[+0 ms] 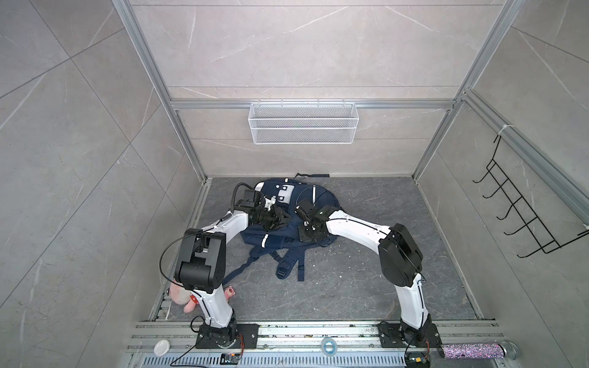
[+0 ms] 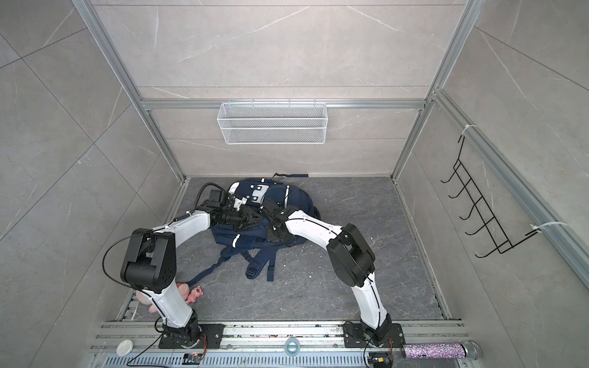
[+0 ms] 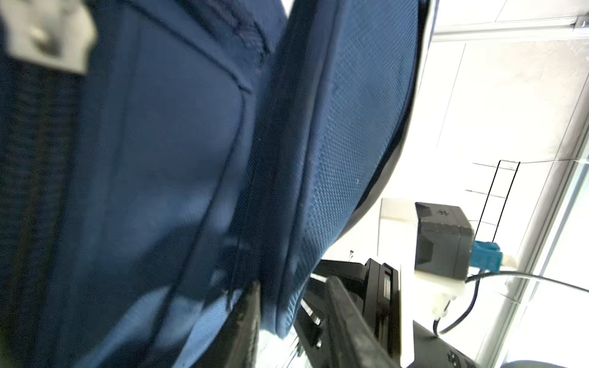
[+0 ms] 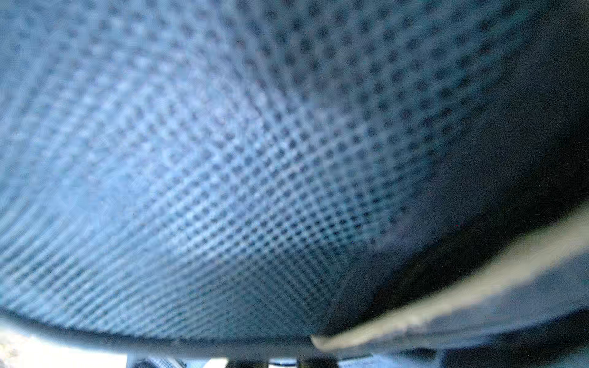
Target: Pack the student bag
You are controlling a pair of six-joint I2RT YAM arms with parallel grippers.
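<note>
The student bag (image 1: 277,239) (image 2: 296,197) lies on the dark floor near the back wall, navy with white stripes, its straps trailing towards the front. My left gripper (image 1: 282,220) (image 2: 255,220) reaches over its left side. In the left wrist view the left gripper (image 3: 293,282) stands open, with a hanging fold of the bag's blue fabric (image 3: 159,159) between the fingers, touching one. My right gripper (image 1: 307,235) (image 2: 277,234) points down onto the bag's right part. Mesh fabric (image 4: 223,159) fills the right wrist view, and only dark finger stubs show at its edge (image 4: 280,363).
A pink plush toy (image 1: 180,294) lies by the left arm's base. A white wire basket (image 1: 302,122) hangs on the back wall and a black hook rack (image 1: 522,207) on the right wall. A glittery microphone (image 1: 471,350), a tape roll (image 1: 329,346) and a white lid (image 1: 162,347) sit on the front rail.
</note>
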